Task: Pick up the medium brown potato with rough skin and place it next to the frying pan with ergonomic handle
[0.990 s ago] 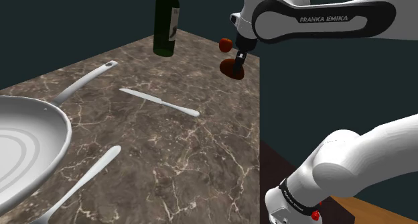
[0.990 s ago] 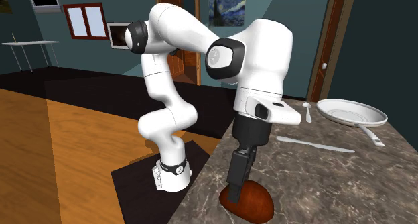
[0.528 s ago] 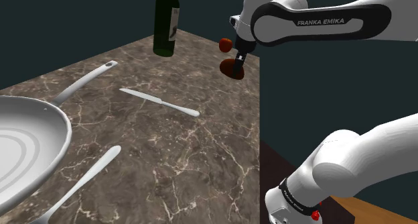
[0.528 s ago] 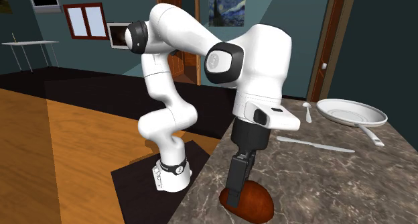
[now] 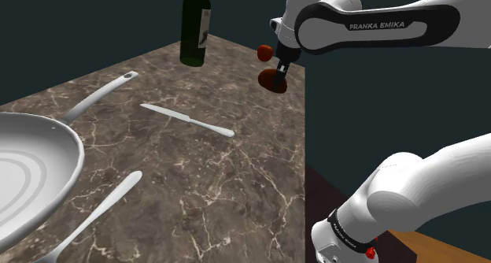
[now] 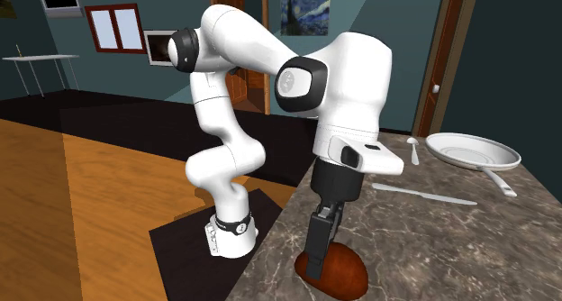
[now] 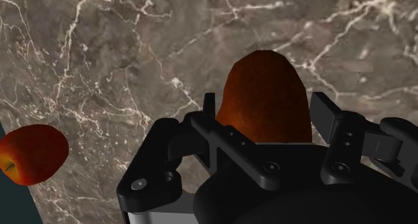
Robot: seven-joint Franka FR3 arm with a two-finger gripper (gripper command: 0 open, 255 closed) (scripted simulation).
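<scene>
— So, where is the potato point(image 7: 264, 95)?
— Down on the brown marble table point(image 5: 220, 175), near its edge, at the far corner in the shoulder view. Its skin is a reddish brown.
— And the gripper point(image 7: 266, 110)?
— It points straight down over the potato. The black fingers point(image 7: 209, 105) lie against both flanks, drawn in to the potato's width and clasping it, while the potato rests on the table.
— What lies nearest?
— A red apple point(image 7: 32, 154), near the potato but apart from it, at the table's edge. A dark green bottle point(image 5: 195, 25) stands upright farther along that end.
— And the frying pan point(image 6: 473, 150)?
— It is white and well apart from the potato, at the table's other end, with its handle towards the potato's end. A knife point(image 6: 423, 195) lies flat between pan and potato, and a spoon point(image 6: 412, 150) lies just beside the pan.
</scene>
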